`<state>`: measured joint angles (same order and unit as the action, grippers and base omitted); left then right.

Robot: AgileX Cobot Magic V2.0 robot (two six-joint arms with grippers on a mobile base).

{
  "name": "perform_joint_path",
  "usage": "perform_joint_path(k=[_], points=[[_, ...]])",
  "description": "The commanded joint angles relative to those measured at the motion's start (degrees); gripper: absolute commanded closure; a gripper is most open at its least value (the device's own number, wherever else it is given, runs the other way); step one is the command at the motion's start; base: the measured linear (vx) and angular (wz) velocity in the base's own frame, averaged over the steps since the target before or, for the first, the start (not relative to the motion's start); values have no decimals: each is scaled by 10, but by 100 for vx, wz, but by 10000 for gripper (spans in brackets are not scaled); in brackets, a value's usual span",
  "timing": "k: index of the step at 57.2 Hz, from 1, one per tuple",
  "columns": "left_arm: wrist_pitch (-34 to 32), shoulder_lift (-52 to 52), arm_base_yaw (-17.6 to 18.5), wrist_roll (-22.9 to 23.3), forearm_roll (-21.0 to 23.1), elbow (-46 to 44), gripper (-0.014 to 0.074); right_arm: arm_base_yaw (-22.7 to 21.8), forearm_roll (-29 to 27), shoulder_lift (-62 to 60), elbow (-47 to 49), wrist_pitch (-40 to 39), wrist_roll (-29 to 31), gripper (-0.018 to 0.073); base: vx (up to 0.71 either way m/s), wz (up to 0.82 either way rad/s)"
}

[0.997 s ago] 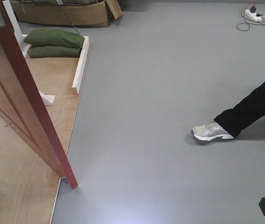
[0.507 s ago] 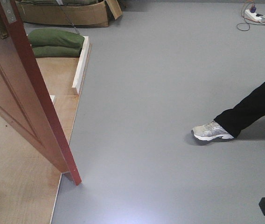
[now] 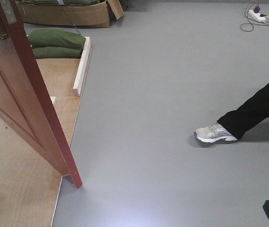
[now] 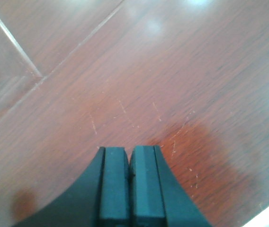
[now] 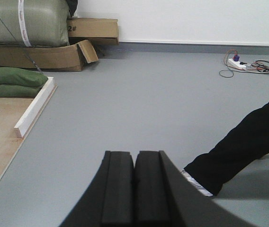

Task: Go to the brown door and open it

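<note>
Left wrist-mounted view: left end effector (image 4: 130,151), closed and empty, faces the brown door (image 4: 186,71) close at 12 o'clock, nearer than the right end effector (image 5: 135,154), also closed and empty.

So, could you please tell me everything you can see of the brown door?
The brown door is glossy reddish-brown wood with visible grain, fine scratches and recessed panels. A pale metal strip sits high on its narrow edge, which faces the front camera. It stands ajar, its bottom corner where the plywood platform meets the grey floor. The shut left gripper is close to its face; contact cannot be told.
</note>
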<state>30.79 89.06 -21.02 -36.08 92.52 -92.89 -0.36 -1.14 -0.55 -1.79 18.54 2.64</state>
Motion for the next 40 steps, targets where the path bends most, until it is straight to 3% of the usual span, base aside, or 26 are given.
perform_joint_path(k=[1, 40], points=[[1, -25, 4, -2, 26, -19, 600, 0, 4, -8, -2, -45, 3, 559, 0, 0], [1, -25, 4, -2, 26, -19, 600, 0, 4, -8, -2, -45, 3, 559, 1, -2]])
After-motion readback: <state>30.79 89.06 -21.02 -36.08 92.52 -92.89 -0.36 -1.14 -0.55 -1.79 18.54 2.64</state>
